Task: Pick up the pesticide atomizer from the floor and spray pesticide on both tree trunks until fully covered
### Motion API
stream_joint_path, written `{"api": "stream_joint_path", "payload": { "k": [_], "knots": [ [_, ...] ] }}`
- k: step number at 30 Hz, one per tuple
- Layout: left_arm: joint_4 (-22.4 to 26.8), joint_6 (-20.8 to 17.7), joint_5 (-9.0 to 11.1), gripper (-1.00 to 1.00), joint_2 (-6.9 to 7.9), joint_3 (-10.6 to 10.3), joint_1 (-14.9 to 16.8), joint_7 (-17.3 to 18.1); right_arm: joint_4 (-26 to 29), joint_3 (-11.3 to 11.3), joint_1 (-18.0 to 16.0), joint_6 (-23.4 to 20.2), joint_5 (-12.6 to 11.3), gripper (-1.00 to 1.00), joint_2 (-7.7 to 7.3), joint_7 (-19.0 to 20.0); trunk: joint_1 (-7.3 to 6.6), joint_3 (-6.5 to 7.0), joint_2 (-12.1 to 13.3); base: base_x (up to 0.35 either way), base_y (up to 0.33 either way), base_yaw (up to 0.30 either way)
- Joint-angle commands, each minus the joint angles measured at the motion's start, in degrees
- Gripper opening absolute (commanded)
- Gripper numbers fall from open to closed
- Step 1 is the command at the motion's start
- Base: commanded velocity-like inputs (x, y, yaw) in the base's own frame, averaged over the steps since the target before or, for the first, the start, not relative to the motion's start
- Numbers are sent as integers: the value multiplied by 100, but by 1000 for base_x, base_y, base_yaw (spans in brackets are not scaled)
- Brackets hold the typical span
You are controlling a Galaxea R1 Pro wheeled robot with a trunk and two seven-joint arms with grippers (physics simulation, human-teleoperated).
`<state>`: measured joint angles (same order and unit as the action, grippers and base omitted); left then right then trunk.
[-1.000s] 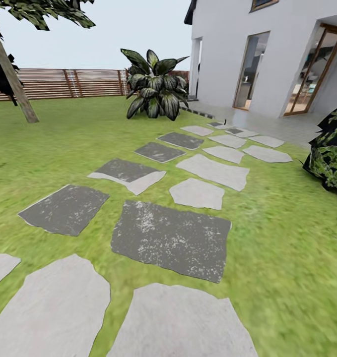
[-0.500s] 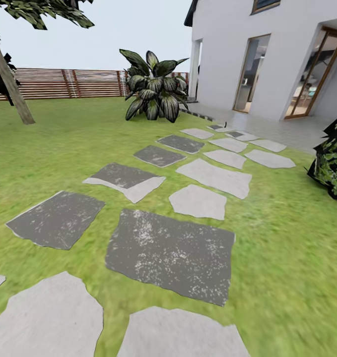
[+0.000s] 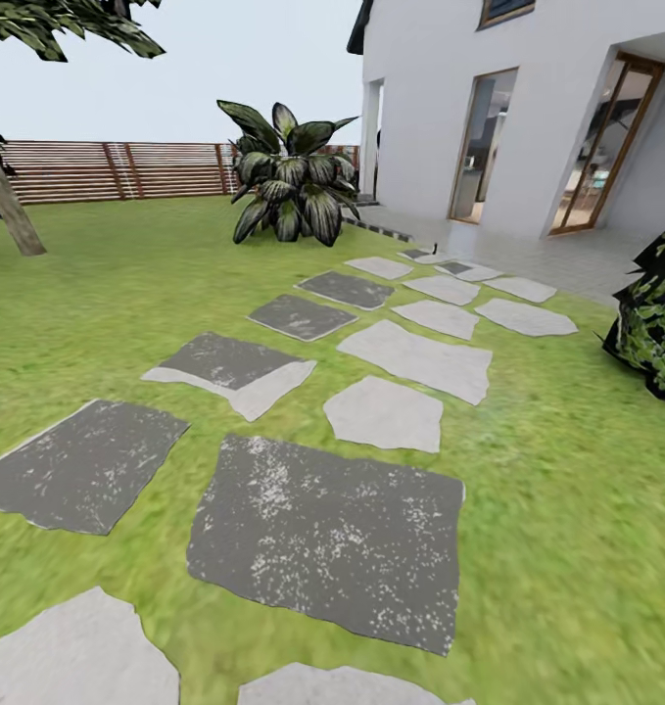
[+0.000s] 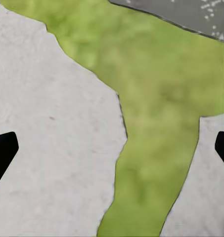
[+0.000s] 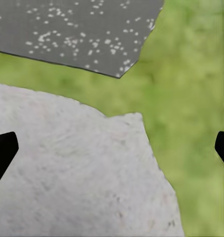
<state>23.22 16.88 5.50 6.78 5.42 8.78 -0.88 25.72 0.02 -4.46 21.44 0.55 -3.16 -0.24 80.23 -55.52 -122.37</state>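
The robot is in transit across the garden, and the atomizer is likely the small dark upright thing at the far end of the stone path, near the paving. The head view looks over the lawn (image 3: 107,294) and a path of stepping stones (image 3: 332,534), dark and pale, running toward a white house (image 3: 440,98). A slatted fence (image 3: 97,168) closes the far side, a broad-leaved bush (image 3: 288,181) stands before it, and another leafy plant (image 3: 655,323) sits at the right edge. At the far left a leaning trunk (image 3: 4,206) rises under some foliage; it may be one of the task's trees, though too little of it shows to be sure.

The left end effector (image 4: 112,148) is spread wide, its dark fingertips (image 4: 3,148) at the frame's edges, over a pale stone (image 4: 52,138) and a strip of grass. The right end effector (image 5: 112,148) is likewise spread and empty, above another pale stone (image 5: 77,173) with a dark speckled slab (image 5: 77,29) beyond.

The step in hand is driving to the atomizer. It would go best by driving on along the stone path toward the small dark thing at its far end, keeping the head angled low enough to keep it in view, and holding both end effectors spread and clear until the atomizer is within reach.

No brand, label or writing is legible anywhere.
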Motion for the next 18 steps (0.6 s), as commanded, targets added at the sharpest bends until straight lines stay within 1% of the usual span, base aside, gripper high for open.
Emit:
{"api": "stream_joint_path", "payload": {
  "k": [1, 3, 5, 18],
  "knots": [
    [-2, 17, 57, 100, 2, -15, 1, -5, -5, 3, -4, 16, 6, 100, 0, -2, 3, -5, -1, 340, 0, -255],
    [-2, 17, 57, 100, 1, -15, 1, -5, -5, 6, -3, 17, 6, 100, 0, -2, 3, -5, -1, 340, 0, -222],
    [-2, 17, 57, 100, 0, -15, 1, -6, -5, 7, -3, 18, 7, 100, 0, -2, 3, -5, -1, 340, 0, -108],
    [-2, 17, 57, 100, -1, -15, 1, -3, -5, 7, -3, 16, 7, 100, 0, 2, 3, -3, -1, 340, 0, -23]
  ]
}}
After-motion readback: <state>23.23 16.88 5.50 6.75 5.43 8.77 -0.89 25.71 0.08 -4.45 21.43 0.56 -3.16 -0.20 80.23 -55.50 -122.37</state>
